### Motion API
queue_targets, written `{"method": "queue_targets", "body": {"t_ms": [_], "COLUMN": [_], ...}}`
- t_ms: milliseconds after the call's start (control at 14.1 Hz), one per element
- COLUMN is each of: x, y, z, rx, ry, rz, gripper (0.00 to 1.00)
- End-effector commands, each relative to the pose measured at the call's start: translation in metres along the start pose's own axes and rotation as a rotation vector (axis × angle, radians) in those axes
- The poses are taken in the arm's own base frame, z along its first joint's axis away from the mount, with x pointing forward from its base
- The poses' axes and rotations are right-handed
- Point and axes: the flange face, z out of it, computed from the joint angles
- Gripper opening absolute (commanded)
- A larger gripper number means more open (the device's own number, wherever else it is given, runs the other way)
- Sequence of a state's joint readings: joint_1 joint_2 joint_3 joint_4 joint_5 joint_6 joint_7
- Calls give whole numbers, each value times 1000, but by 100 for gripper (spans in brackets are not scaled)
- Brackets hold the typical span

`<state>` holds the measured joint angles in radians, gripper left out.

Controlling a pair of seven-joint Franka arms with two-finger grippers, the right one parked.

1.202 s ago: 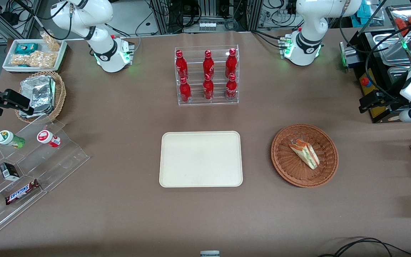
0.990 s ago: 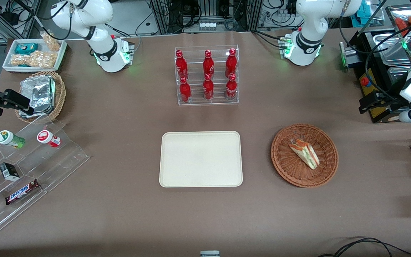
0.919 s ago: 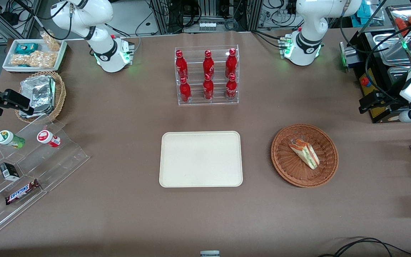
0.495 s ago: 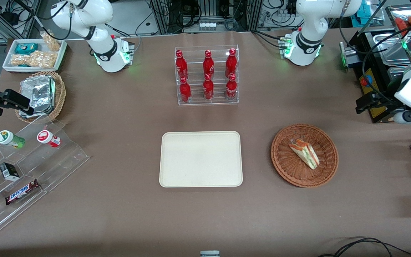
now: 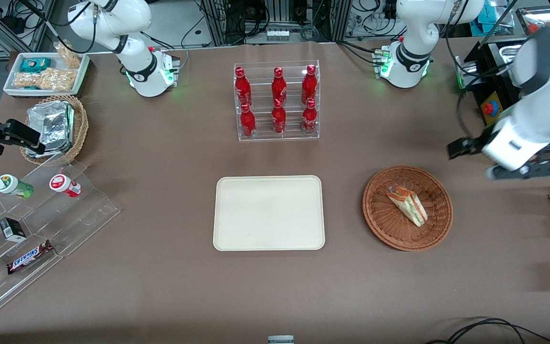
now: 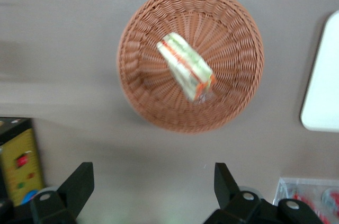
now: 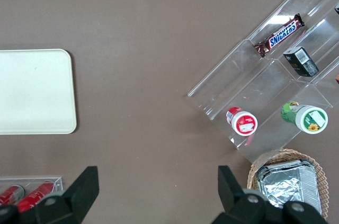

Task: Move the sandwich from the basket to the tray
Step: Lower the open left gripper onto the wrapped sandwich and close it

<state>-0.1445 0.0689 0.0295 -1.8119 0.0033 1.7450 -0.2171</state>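
Note:
The sandwich (image 5: 407,205) is a wrapped wedge with green and orange-red layers, and it lies in the reddish-brown wicker basket (image 5: 375,220). The cream tray (image 5: 269,212) sits bare beside the basket, toward the parked arm's end. My left arm's wrist (image 5: 513,143) hangs high over the table. It is just off the basket's rim, slightly farther from the front camera and toward the working arm's end. In the left wrist view the left gripper (image 6: 152,181) is open with nothing between its fingers. The sandwich (image 6: 185,65), the basket (image 6: 233,38) and a corner of the tray (image 6: 323,81) lie well below it.
A clear rack of red bottles (image 5: 277,102) stands farther from the front camera than the tray. Acrylic steps with snacks (image 5: 41,224), a tan basket of foil containers (image 5: 58,126) and a white snack tray (image 5: 46,71) sit at the parked arm's end. A black control box (image 5: 492,107) is near the working arm.
My left arm has come down, with only a little sideways movement, mostly in the last half second. The sandwich, basket and tray have not moved.

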Motion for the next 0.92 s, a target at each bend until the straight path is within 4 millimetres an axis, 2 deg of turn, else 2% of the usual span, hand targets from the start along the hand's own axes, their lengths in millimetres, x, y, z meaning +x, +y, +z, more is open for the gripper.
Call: {"method": "queue_targets", "body": {"t_ms": [0, 141, 212, 424, 566, 848], "x": [6, 11, 16, 28, 34, 42], "y": [23, 34, 36, 40, 42, 46], "z": [58, 94, 108, 135, 156, 194], "rx": [2, -29, -36, -55, -49, -22], "ry": [48, 111, 111, 111, 98, 56], "rz": [-155, -288, -412, -722, -811, -865], "gripper": [100, 100, 100, 100, 100, 100]}}
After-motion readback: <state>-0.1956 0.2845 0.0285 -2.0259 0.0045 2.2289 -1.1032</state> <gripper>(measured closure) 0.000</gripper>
